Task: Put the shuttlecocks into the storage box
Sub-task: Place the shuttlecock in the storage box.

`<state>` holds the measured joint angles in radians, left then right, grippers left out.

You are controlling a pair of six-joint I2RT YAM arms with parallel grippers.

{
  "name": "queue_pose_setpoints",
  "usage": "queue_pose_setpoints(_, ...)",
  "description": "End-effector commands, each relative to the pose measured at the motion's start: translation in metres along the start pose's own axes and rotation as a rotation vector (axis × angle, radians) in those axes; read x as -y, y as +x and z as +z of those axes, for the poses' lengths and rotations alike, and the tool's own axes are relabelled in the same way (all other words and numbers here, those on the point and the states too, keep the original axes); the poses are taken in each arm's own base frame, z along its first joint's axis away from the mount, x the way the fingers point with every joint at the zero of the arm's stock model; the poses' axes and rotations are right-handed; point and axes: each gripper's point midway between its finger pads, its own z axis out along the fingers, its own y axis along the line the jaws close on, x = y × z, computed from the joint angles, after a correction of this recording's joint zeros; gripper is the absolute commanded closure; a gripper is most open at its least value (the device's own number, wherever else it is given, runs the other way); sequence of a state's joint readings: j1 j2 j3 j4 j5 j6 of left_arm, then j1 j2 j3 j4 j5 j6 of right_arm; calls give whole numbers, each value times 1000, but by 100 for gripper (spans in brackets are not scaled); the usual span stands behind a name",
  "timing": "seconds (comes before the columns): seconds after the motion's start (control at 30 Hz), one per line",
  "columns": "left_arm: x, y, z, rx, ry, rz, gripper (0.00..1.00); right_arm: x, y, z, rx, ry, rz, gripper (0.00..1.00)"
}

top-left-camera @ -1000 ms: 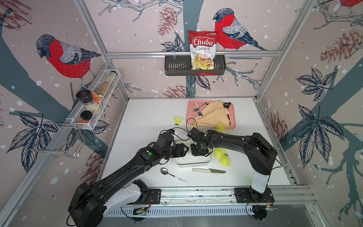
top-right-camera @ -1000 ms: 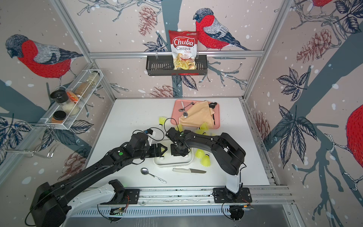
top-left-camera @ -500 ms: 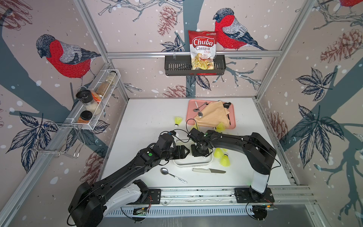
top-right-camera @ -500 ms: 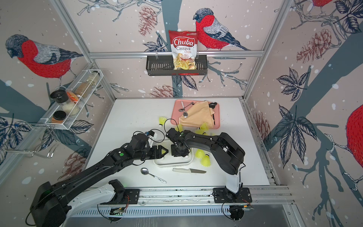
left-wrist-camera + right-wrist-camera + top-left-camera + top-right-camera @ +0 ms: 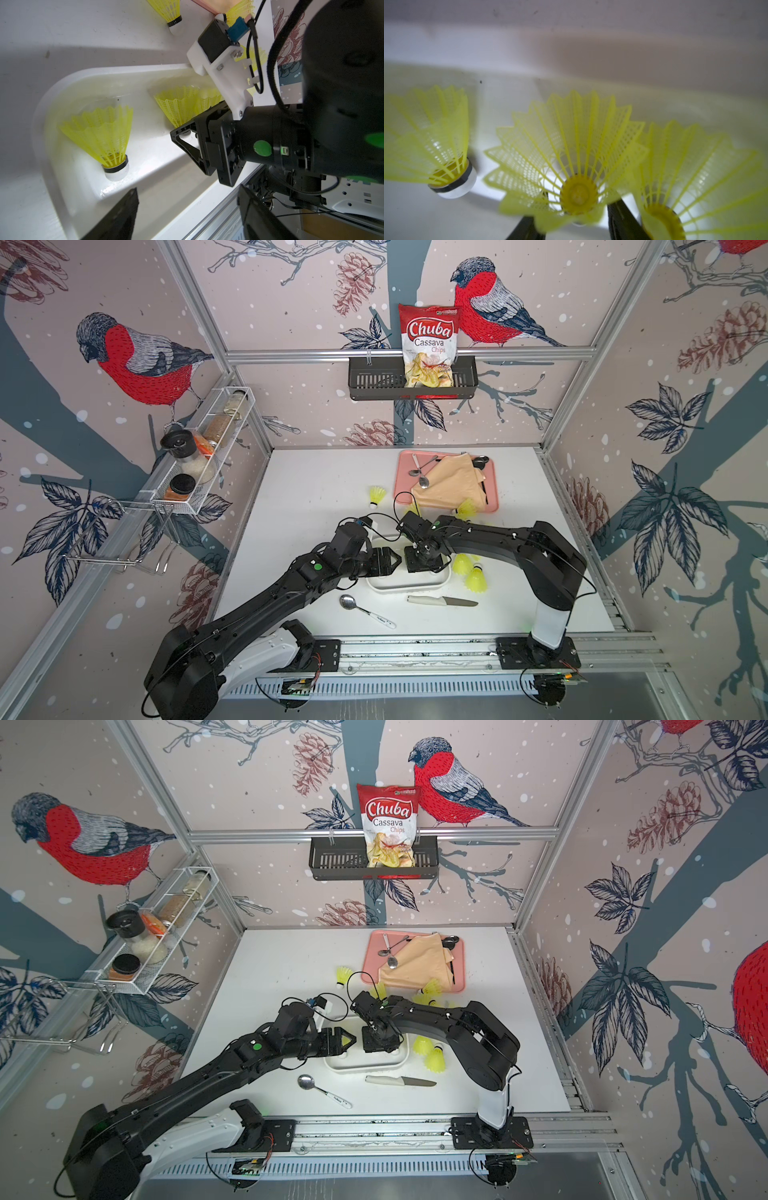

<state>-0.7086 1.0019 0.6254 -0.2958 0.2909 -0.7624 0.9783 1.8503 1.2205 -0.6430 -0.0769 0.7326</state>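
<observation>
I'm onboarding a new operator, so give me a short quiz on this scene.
1. How many shuttlecocks does the right wrist view show in the storage box?
2. True or false: the knife lies inside the storage box.
3. Fill in: the chips bag sits in the black ____ on the back wall.
Key: 1. three. 2. false, it lies on the table in front of the box. 3. basket.

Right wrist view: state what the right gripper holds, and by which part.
Apparently nothing: the right gripper straddles the cork end of the middle shuttlecock in the storage box, jaws seemingly clear of it.
</observation>
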Motion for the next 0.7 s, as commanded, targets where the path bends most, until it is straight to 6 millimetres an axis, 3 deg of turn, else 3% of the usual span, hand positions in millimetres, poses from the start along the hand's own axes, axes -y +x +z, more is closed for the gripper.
queue_pose_setpoints(0.0,9,-8,-2,33,31,5,22,2,1,-6,8,17,-2,52)
queue_pose_setpoints(0.33,13,-15,-6,56,32,3,22,2,1,-25,31,23,12,51)
queue_pose_setpoints(0.5,26,-31,-18,99,31,13,22,-4,-15,-58,100,11,22,48)
queue_pose_setpoints(0.67,47,-65,-37,180,22,54,22,-1,-49,-98,181,-17,66,43)
